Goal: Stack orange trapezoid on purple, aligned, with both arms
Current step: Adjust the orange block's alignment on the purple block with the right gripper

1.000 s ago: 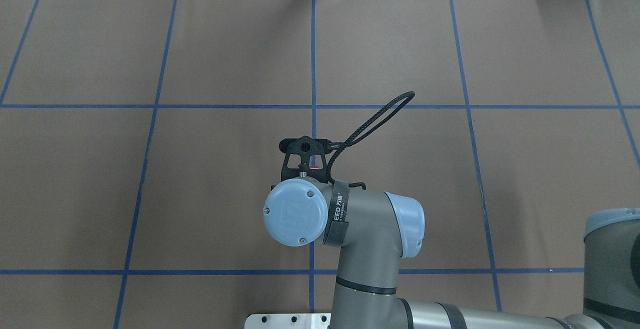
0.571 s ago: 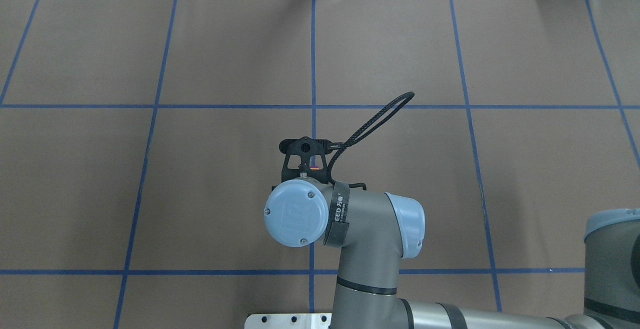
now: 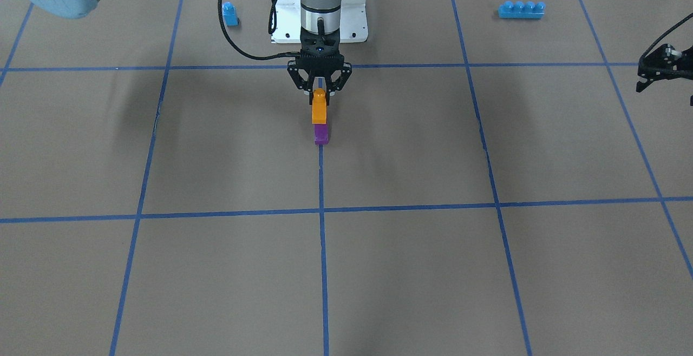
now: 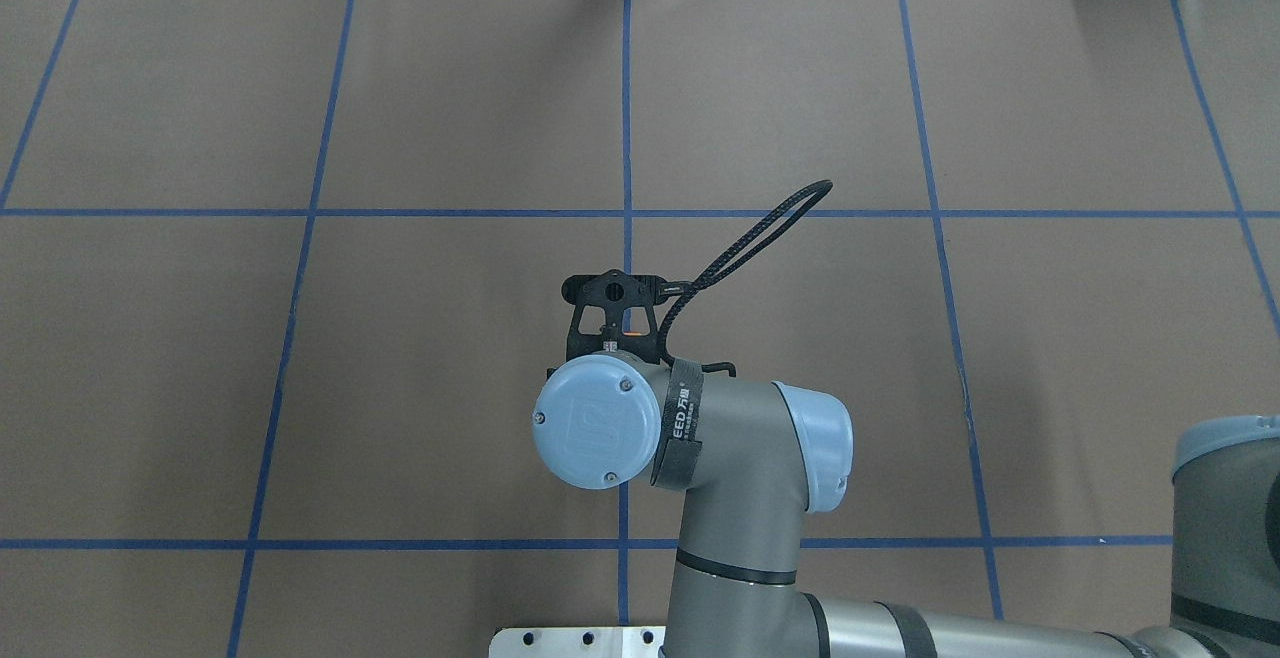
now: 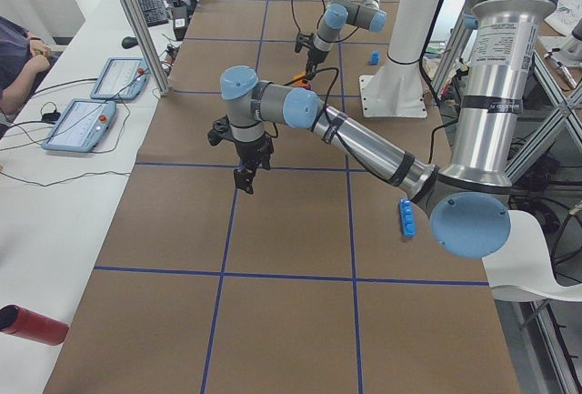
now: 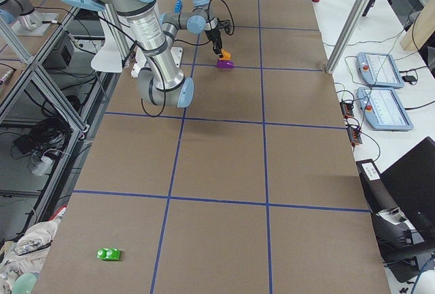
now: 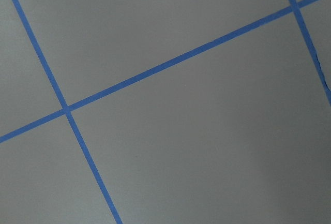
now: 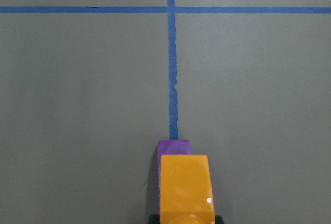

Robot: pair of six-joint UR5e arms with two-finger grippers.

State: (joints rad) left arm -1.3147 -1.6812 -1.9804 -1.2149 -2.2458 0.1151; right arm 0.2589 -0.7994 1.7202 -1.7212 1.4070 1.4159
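The orange trapezoid (image 3: 319, 108) stands directly over the purple (image 3: 321, 134) on the centre blue line, and they look in contact. My right gripper (image 3: 320, 91) points down with its fingers flanking the orange brick's top end, shut on it. The right wrist view shows the orange trapezoid (image 8: 184, 188) low and central, with the purple (image 8: 174, 146) peeking out beyond it. From above, the wrist hides both bricks. My left gripper (image 3: 647, 77) hangs over bare table far to the side, cut by the frame edge, and it is open. It holds nothing in the exterior left view (image 5: 244, 178).
A small blue single-stud brick (image 3: 230, 14) and a long blue brick (image 3: 521, 10) lie near the white base plate (image 3: 354, 26). A green brick (image 6: 109, 254) sits at the table's right end. A red cylinder (image 5: 32, 325), tablets and a seated person are beside the table's left end.
The right wrist has shifted slightly right and away from the robot in the overhead view. Less orange now shows under the bracket. Nothing else moved.
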